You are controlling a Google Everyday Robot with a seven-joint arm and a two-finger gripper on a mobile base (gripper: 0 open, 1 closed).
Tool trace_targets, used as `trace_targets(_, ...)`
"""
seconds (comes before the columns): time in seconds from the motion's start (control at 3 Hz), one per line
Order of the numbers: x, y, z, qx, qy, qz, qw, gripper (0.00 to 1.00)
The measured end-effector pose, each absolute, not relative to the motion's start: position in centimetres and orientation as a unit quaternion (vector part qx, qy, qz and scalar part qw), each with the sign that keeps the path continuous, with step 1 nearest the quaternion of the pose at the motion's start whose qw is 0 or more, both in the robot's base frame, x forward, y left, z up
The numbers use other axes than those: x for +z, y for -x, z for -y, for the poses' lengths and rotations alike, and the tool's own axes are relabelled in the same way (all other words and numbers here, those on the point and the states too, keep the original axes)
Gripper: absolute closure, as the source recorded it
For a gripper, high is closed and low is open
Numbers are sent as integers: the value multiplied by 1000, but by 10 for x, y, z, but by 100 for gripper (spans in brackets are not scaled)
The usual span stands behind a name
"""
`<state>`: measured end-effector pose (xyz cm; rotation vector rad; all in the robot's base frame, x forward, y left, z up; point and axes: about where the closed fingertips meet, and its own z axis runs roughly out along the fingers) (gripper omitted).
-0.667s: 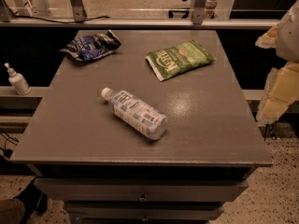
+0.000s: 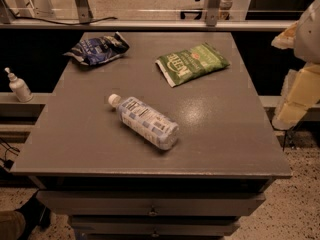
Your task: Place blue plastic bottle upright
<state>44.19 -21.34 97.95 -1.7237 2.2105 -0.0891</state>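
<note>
The blue plastic bottle [image 2: 145, 122] lies on its side in the middle of the grey table [image 2: 235, 134]. It is clear with a white cap and a pale blue-and-white label. The cap points to the back left and the base to the front right. My gripper [image 2: 299, 86] shows as pale cream parts at the right edge of the view, beyond the table's right side. It is well away from the bottle and holds nothing that I can see.
A dark blue snack bag [image 2: 97, 49] lies at the back left of the table and a green snack bag [image 2: 191, 64] at the back right. A small white pump-top bottle [image 2: 19, 86] stands on a ledge to the left. Drawers [image 2: 150, 206] sit below the tabletop.
</note>
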Motion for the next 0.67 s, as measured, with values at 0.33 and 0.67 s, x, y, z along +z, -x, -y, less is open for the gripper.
trace_targets(0.33, 983, -457, 190, -8, 603, -774, 192, 0)
trace_targets(0.67, 983, -479, 140, 32, 603, -767, 217, 0)
